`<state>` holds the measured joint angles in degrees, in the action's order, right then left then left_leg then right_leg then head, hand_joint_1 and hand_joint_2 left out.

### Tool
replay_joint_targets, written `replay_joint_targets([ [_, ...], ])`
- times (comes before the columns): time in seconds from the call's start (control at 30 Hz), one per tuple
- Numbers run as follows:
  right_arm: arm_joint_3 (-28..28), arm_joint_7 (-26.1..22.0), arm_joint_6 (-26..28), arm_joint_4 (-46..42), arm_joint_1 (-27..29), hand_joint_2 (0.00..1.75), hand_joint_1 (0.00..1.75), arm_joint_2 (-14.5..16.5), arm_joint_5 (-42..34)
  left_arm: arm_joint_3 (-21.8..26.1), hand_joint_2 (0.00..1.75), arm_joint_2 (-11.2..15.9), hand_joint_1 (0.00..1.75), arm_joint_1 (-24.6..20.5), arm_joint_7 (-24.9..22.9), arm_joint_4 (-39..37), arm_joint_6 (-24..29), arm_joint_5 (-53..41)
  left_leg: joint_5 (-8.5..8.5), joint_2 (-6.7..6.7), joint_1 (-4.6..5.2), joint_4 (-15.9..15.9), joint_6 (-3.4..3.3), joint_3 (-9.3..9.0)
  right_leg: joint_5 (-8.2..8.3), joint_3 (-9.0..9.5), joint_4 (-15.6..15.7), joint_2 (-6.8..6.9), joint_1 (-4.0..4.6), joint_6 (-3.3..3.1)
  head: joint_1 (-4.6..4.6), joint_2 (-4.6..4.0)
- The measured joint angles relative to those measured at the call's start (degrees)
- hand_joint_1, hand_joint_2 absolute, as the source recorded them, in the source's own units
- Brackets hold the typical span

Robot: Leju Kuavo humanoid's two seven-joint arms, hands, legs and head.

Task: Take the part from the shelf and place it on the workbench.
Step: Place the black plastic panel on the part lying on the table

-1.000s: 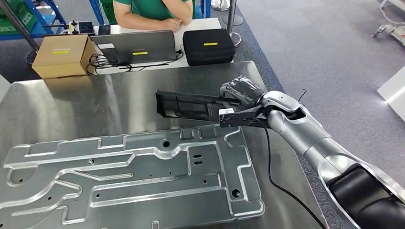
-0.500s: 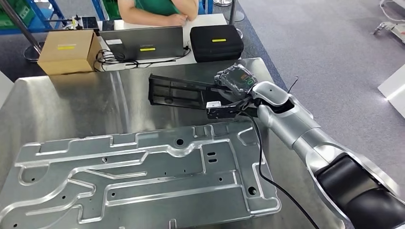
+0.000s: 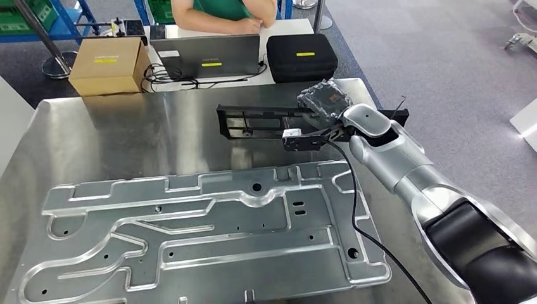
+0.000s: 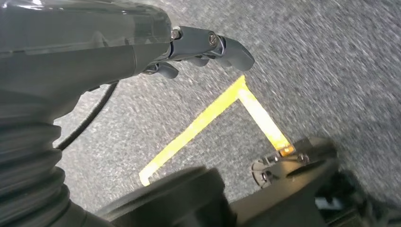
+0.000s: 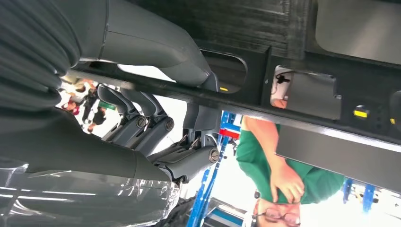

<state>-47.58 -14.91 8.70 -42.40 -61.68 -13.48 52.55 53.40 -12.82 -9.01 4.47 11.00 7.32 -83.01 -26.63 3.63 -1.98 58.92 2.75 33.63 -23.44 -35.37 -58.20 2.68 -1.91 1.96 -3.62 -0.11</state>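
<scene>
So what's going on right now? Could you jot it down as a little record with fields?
Right hand: right hand holds the black part near its middle
Part position: above the steel workbench; contact unclear
Left hand: left hand hangs over grey floor, holding nothing
On workbench: large machined metal plate
Behind workbench: cardboard box, laptop, black case, a seated person

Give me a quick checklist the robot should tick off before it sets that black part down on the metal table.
1. Right hand grips the black part: ok.
2. Part over the workbench: ok.
3. Bare bench under the part, short of the machined plate: ok.
4. Part level: cannot tell.
5. Cable clear of the part: ok.
6. Left hand out of the way, hanging over the floor: ok.
</scene>
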Motion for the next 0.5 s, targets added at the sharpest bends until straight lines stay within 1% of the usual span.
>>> replay_joint_targets([
  [0.03, -0.05, 0.02, -0.01, 0.14, -0.08, 1.75, 1.75, -0.03, 0.03, -0.18, 1.75, 0.05, 0.00, -0.05, 0.07, -0.01, 0.00, -0.02, 0.20, -0.09, 0.05, -0.01, -1.04, 0.08, 0.15, -0.04, -0.07, -0.26, -0.09, 0.26, 0.02, 0.00],
  [0.07, -0.07, 0.04, -0.01, 0.26, -0.18, 1.75, 1.75, -0.01, 0.04, -0.36, 1.75, 0.05, 0.00, -0.14, 0.11, -0.01, 0.01, -0.05, 0.37, -0.09, 0.15, 0.01, -1.70, 0.04, 0.14, -0.23, -0.08, -0.47, -0.31, 0.48, 0.02, 0.00],
  [0.1, -0.06, 0.05, -0.01, 0.37, -0.27, 1.75, 1.75, 0.16, 0.04, -0.51, 1.75, 0.06, 0.00, -0.28, 0.14, -0.01, 0.01, -0.08, 0.53, -0.07, 0.23, 0.00, -2.25, -0.04, -0.27, -0.66, -0.67, -0.70, -0.49, 0.54, 0.02, 0.00],
  [0.13, -0.04, 0.09, -0.01, 0.50, -0.36, 1.75, 1.75, 0.47, 0.04, -0.61, 1.75, 0.08, 0.00, -0.41, 0.15, -0.01, 0.01, -0.11, 0.66, -0.05, 0.28, -0.05, -2.70, -0.11, -1.26, -1.58, -2.42, -0.93, -0.60, 0.47, 0.02, 0.00],
  [0.17, -0.02, 0.13, -0.01, 0.63, -0.44, 1.75, 1.75, 0.94, 0.04, -0.67, 1.75, 0.08, 0.00, -0.49, 0.15, -0.01, 0.01, -0.13, 0.73, -0.06, 0.37, -0.10, -3.03, -0.18, -2.71, -3.06, -5.43, -1.10, -0.56, 0.32, 0.02, 0.00],
  [0.23, 0.01, 0.20, -0.01, 0.95, -0.54, 1.75, 1.75, 2.20, 0.04, -0.71, 1.75, 0.09, 0.00, -0.51, 0.16, -0.01, 0.02, -0.14, 0.64, -0.18, 0.71, -0.10, -3.41, -0.25, -5.60, -7.05, -13.69, -1.48, -0.14, -0.21, 0.02, 0.00],
  [0.27, 0.02, 0.21, -0.01, 1.13, -0.54, 1.75, 1.75, 2.85, 0.04, -0.72, 1.75, 0.09, 0.00, -0.46, 0.16, -0.01, 0.03, -0.15, 0.54, -0.24, 0.95, -0.10, -3.58, -0.37, -6.10, -8.67, -16.70, -1.62, 0.15, -0.57, 0.02, 0.00],
  [0.3, 0.02, 0.22, -0.01, 1.33, -0.53, 1.75, 1.75, 3.43, 0.04, -0.72, 1.75, 0.09, 0.00, -0.38, 0.17, -0.01, 0.03, -0.15, 0.39, -0.29, 1.24, -0.10, -3.80, -0.55, -5.58, -9.48, -17.83, -1.71, 0.52, -1.10, 0.02, 0.00],
  [0.33, 0.05, 0.23, -0.01, 1.50, -0.53, 1.75, 1.75, 3.97, 0.04, -0.72, 1.75, 0.10, 0.00, -0.24, 0.19, -0.01, 0.04, -0.15, 0.20, -0.33, 1.57, -0.10, -4.03, -0.81, -3.97, -9.20, -16.60, -1.73, 1.00, -1.88, 0.02, 0.00],
  [0.37, 0.09, 0.23, -0.01, 1.64, -0.58, 1.75, 1.75, 4.45, 0.04, -0.72, 1.75, 0.09, 0.00, -0.05, 0.24, -0.01, 0.05, -0.14, -0.02, -0.37, 1.89, -0.10, -4.26, -1.12, -1.58, -8.00, -13.32, -1.58, 1.63, -2.97, 0.02, 0.00],
  [0.4, 0.16, 0.24, 0.00, 1.76, -0.67, 1.75, 1.75, 4.87, 0.03, -0.72, 1.75, 0.02, 0.00, 0.23, 0.31, -0.01, 0.06, -0.12, -0.25, -0.41, 2.08, -0.18, -4.45, -1.35, 0.38, -6.55, -9.73, -0.91, 2.33, -4.32, 0.01, 0.00],
  [0.43, 0.22, 0.24, 0.00, 1.88, -0.77, 1.75, 1.75, 5.28, 0.02, -0.72, 1.75, -0.08, 0.00, 0.48, 0.37, -0.04, 0.07, -0.07, -0.45, -0.48, 2.38, -0.18, -4.50, -1.47, 1.88, -5.28, -6.50, -0.15, 3.05, -5.41, 0.00, 0.00],
  [0.47, 0.26, 0.25, 0.00, 1.99, -0.84, 1.75, 1.75, 5.61, 0.02, -0.72, 1.75, -0.16, 0.00, 0.69, 0.48, -0.08, 0.08, -0.02, -0.59, -0.56, 2.43, -0.23, -4.45, -1.46, 2.48, -4.37, -4.31, 0.45, 3.60, -6.21, 0.04, 0.00],
  [0.5, 0.29, 0.26, 0.02, 2.09, -0.89, 1.75, 1.75, 5.86, 0.03, -0.71, 1.75, -0.20, 0.00, 0.83, 0.65, -0.11, 0.07, 0.02, -0.64, -0.65, 2.43, -0.37, -4.33, -1.39, 2.25, -3.93, -3.37, 0.78, 3.89, -6.58, 0.08, 0.00],
])
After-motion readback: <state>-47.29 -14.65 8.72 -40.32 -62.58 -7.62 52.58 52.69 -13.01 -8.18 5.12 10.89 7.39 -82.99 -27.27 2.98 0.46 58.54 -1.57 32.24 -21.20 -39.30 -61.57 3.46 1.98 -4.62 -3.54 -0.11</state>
